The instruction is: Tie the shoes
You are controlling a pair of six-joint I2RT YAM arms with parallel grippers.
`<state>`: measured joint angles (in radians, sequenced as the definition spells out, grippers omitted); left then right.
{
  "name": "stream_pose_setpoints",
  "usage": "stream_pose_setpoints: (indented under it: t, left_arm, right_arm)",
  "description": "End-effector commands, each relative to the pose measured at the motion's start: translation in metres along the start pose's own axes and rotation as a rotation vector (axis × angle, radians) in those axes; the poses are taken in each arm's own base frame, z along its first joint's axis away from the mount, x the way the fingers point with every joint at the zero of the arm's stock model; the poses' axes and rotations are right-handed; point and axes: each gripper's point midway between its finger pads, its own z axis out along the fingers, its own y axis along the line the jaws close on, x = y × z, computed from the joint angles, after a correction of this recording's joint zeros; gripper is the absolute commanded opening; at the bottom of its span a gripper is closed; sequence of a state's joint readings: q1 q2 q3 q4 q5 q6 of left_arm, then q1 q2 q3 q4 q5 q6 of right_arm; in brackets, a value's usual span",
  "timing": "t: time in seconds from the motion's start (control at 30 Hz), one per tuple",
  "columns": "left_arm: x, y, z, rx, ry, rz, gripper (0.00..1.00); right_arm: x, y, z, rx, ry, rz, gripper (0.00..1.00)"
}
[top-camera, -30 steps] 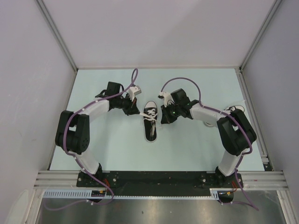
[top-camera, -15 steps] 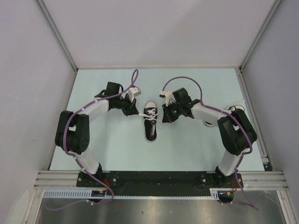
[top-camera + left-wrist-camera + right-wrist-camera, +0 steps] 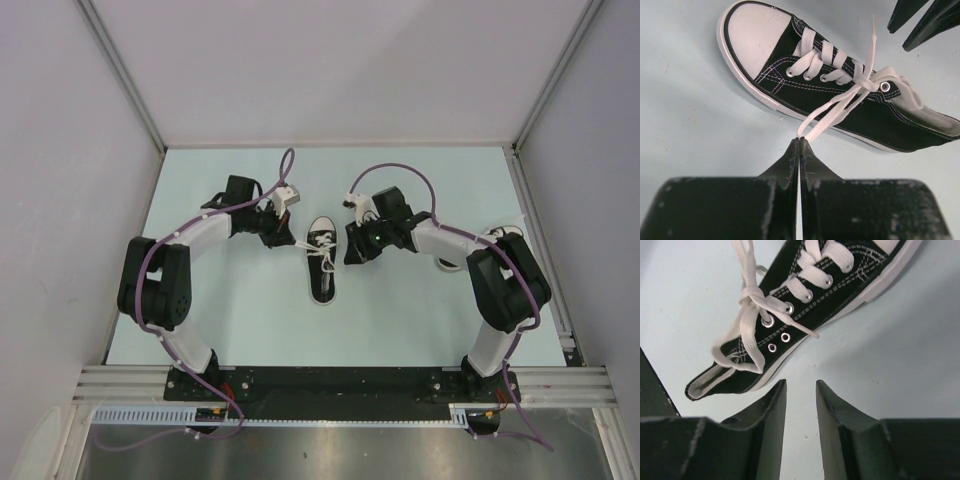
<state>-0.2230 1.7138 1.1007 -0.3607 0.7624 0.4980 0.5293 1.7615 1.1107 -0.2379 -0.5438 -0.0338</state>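
A small black sneaker (image 3: 322, 262) with a white toe cap lies on the table between the arms, toe pointing away. It also shows in the left wrist view (image 3: 840, 100) and the right wrist view (image 3: 810, 295). Its white laces are crossed in a loose knot (image 3: 752, 297). My left gripper (image 3: 287, 238) is left of the shoe, shut on a white lace (image 3: 827, 117) pulled taut from the knot to its tips (image 3: 800, 140). My right gripper (image 3: 351, 254) is open and empty (image 3: 800, 385), low over the table just right of the shoe's middle. A short free lace end (image 3: 807, 331) lies beside it.
The pale table (image 3: 250, 320) is walled by white panels at the back and both sides. A white-rimmed object (image 3: 504, 233) is partly hidden behind the right arm near the right edge. Purple cables loop over both wrists.
The right gripper has shifted slightly beside the shoe. The left gripper keeps its hold on the lace and has hardly moved.
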Motion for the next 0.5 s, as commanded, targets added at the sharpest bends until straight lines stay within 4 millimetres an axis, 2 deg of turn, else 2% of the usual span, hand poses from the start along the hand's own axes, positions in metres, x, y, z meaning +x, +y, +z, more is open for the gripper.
stream_pose_setpoints:
  t: [0.0,0.17,0.23,0.3,0.47]
  left_arm:
    - [-0.025,0.001,-0.005,-0.003,-0.057,0.079,0.00]
    - [-0.028,0.000,-0.002,0.004,-0.064,0.081,0.00]
    - [-0.028,0.000,-0.002,0.005,-0.065,0.081,0.00]
    - [-0.029,0.000,-0.002,0.003,-0.066,0.083,0.00]
    - [-0.030,0.000,-0.002,0.007,-0.068,0.085,0.00]
  right_arm:
    - [-0.038,0.017,-0.017,-0.071,-0.135,-0.053,0.37]
    - [-0.059,0.019,-0.023,-0.105,-0.208,-0.088,0.33]
    - [-0.060,0.022,-0.020,-0.126,-0.198,-0.087,0.28]
    - [-0.063,0.026,-0.019,-0.147,-0.199,-0.076,0.28]
    - [-0.060,0.043,-0.011,-0.193,-0.183,-0.076,0.32]
